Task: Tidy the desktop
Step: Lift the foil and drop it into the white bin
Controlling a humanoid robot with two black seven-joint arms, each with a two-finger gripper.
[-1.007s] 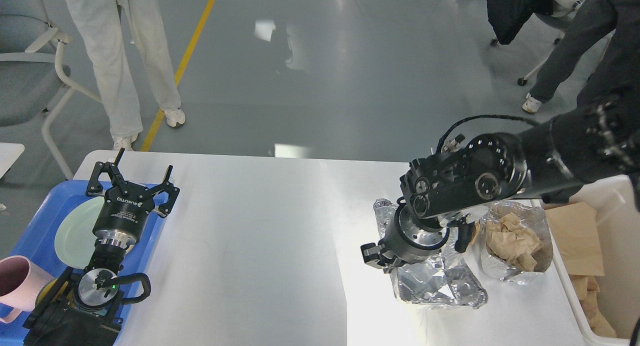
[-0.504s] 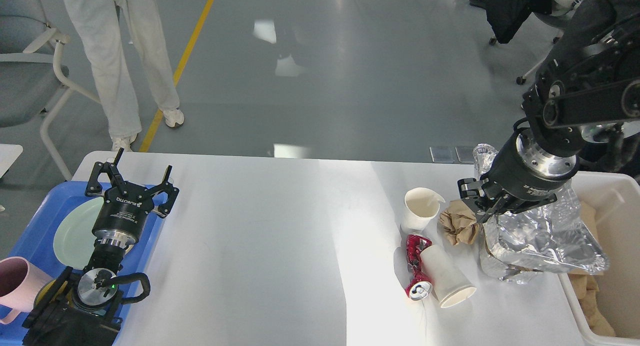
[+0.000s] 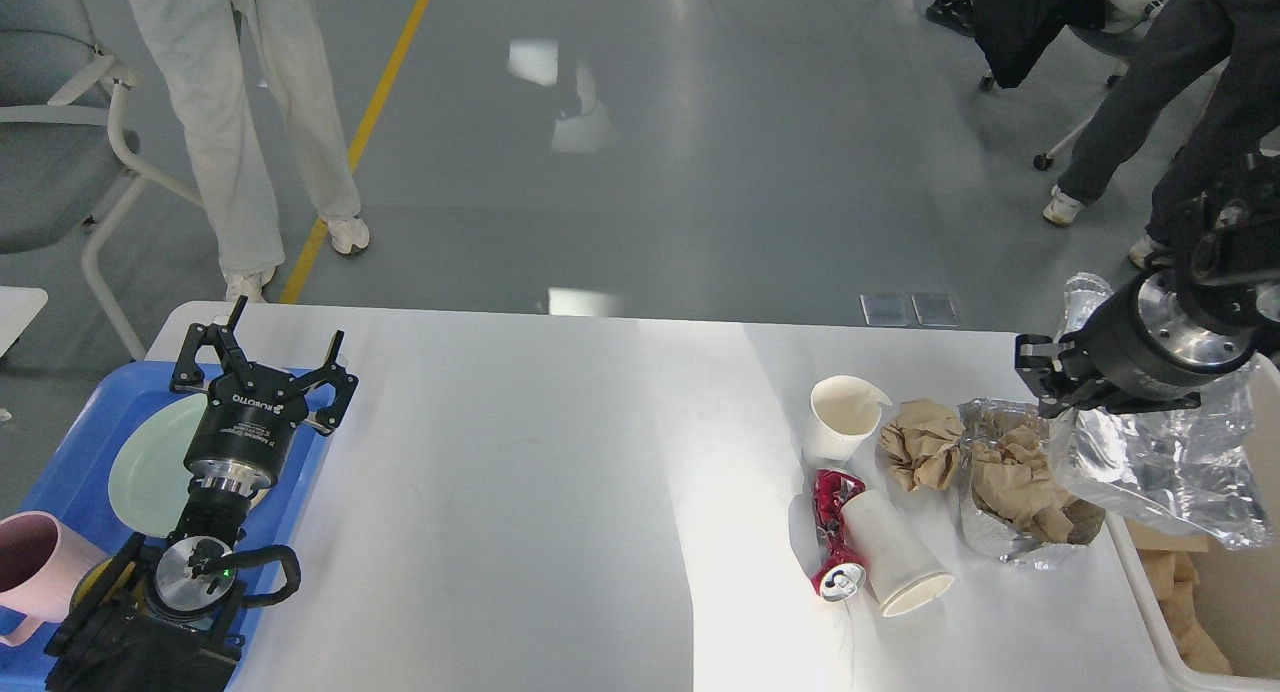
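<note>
The white desktop (image 3: 520, 492) fills the lower view. At its right lie an upright paper cup (image 3: 838, 416), a cup on its side (image 3: 893, 564), a crushed red can (image 3: 830, 544), crumpled brown paper (image 3: 920, 442) and a foil tray (image 3: 1010, 532) holding more brown paper. My right gripper (image 3: 1075, 407) hangs above the table's right edge, shut on a crumpled foil sheet (image 3: 1160, 462) that dangles over the white bin (image 3: 1170, 642). At the left, my left gripper (image 3: 265, 357) stands open and empty over the blue tray (image 3: 70, 452).
The blue tray holds a pale green plate (image 3: 150, 467); a pink mug (image 3: 35, 562) is at its near end. Brown paper lies in the bin. People stand on the floor beyond the table, and a chair (image 3: 60, 142) is at far left.
My right gripper has lifted the foil sheet off the trash pile and carried it right, over the bin's edge, uncovering the cups, can and paper. The left arm has not moved.
</note>
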